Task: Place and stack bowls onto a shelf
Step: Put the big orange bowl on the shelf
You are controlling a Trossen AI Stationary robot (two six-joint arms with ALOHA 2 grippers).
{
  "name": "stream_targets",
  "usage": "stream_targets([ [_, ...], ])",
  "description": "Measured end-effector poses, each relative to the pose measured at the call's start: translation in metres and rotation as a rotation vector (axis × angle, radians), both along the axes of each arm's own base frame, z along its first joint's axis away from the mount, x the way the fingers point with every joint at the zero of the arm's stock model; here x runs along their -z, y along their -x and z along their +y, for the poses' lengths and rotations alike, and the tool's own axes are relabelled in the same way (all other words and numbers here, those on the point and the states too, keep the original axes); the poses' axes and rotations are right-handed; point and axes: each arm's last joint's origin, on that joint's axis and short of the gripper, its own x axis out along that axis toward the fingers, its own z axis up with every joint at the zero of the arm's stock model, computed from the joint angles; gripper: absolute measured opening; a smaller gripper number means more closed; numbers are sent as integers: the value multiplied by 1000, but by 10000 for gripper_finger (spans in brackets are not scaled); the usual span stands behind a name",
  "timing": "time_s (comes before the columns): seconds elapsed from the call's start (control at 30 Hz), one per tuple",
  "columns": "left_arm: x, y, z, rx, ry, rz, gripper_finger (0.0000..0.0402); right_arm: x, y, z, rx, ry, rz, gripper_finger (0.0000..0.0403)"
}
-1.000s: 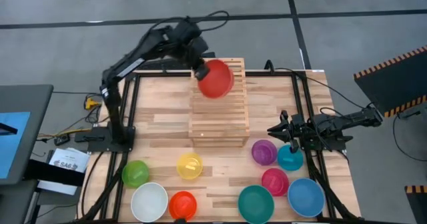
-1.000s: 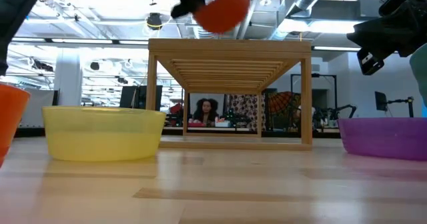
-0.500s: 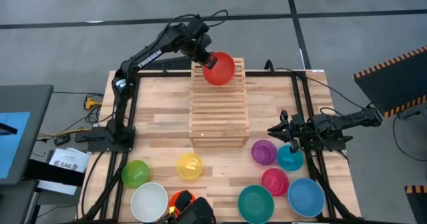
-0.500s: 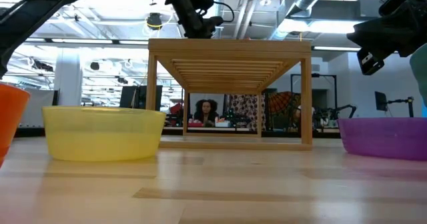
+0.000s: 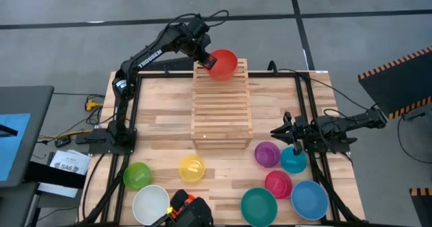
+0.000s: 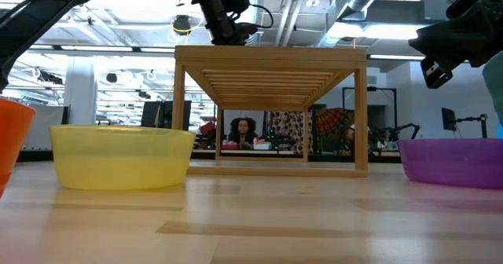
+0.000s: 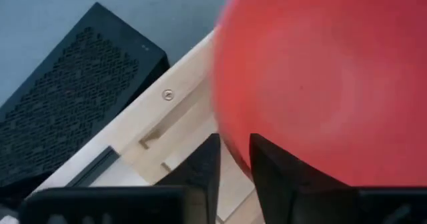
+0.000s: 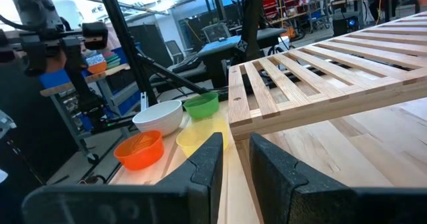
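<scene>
My left gripper [image 5: 206, 58] reaches over the far end of the wooden slatted shelf [image 5: 222, 115] and is opening on a red bowl [image 5: 224, 65]. The bowl sits over the shelf's far top step. In the low view the shelf's top board [image 6: 271, 54] hides the bowl, so whether it rests there does not show. My right gripper [image 5: 278, 132] waits, partly open, at the table's right side beside the purple bowl [image 5: 267, 154]. My left gripper [image 7: 233, 164] has its parted fingers astride the red bowl's rim [image 7: 233, 141] on the side toward the table's left, one finger [image 7: 200, 167] outside the wall and the other [image 7: 280, 174] inside. The fingers come slanting down from the far left. The bowl stands open side up.
On the near table lie green [image 5: 137, 175], yellow [image 5: 192, 168], white [image 5: 150, 203], small teal [image 5: 293, 161], magenta [image 5: 278, 184], large teal [image 5: 259, 207] and blue [image 5: 310, 198] bowls. A dark object [image 5: 190, 210] at the near edge covers the orange bowl, which shows in the low view [image 6: 12, 138].
My left gripper has carried the red bowl toward the table's far edge and down, from high above the shelf's middle to its far top step. The bowl has dropped out of the low view behind the shelf's top. A dark object has come in over the orange bowl.
</scene>
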Motion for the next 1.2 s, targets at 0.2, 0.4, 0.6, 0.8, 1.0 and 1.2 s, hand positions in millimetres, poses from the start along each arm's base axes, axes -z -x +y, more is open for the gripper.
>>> stream_targets([
  [0.2,-10,0,-1,15,3,-49,116,0,0,0,0,0,0,102],
  [0.4,-35,5,-5,23,-54,-135,138,0,0,0,0,0,0,102],
  [0.6,-53,17,-9,52,-107,-182,139,0,0,0,0,0,0,102],
  [0.8,-59,10,-17,146,-131,-224,81,0,0,0,0,0,0,102],
  [1.0,-46,-7,-26,208,-168,-196,3,0,0,0,0,0,0,102],
  [1.2,-19,-11,-30,227,-156,-39,0,0,0,0,0,0,0,102],
])
